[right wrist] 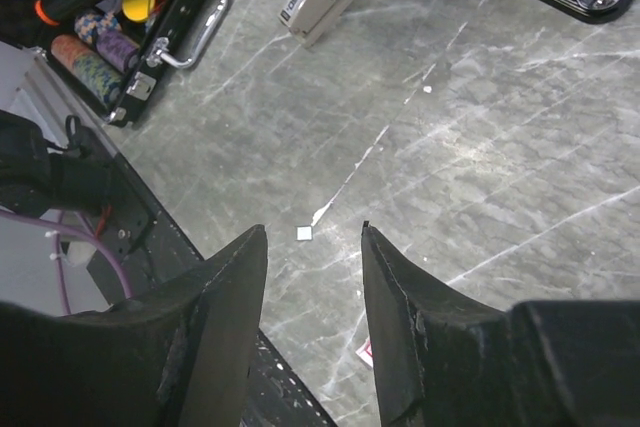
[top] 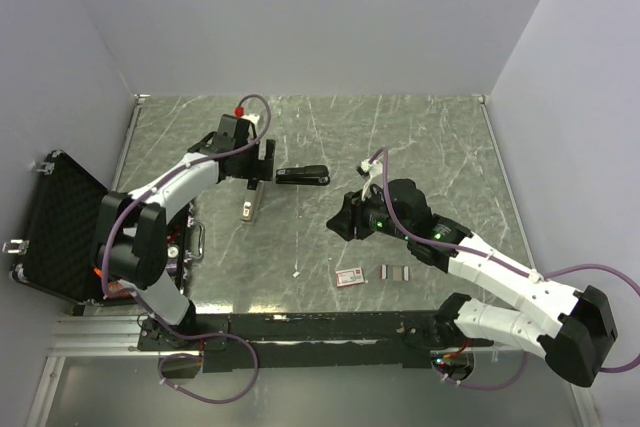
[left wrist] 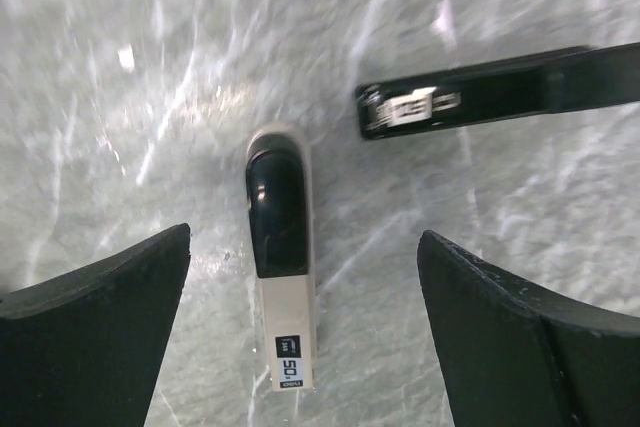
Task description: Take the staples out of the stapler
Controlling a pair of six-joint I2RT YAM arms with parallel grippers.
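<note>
A beige stapler with a black cap (left wrist: 283,277) lies flat on the marble table (top: 440,147), straight below my left gripper (left wrist: 305,237). That gripper stands wide open above it, one finger on each side and apart from it. A black stapler (left wrist: 500,97) lies just beyond, to the right. From the top view, the left gripper (top: 260,179) hovers over the beige stapler (top: 250,205), left of the black stapler (top: 303,175). Two short silver strips of staples (top: 397,272) lie near the front edge. My right gripper (top: 342,222) is open and holds nothing.
A small red-and-white box (top: 351,277) lies left of the staples. An open black case (top: 60,232) with coloured items sits off the table's left edge, its handle (right wrist: 185,17) showing in the right wrist view. A tiny white scrap (right wrist: 304,233) lies on the marble.
</note>
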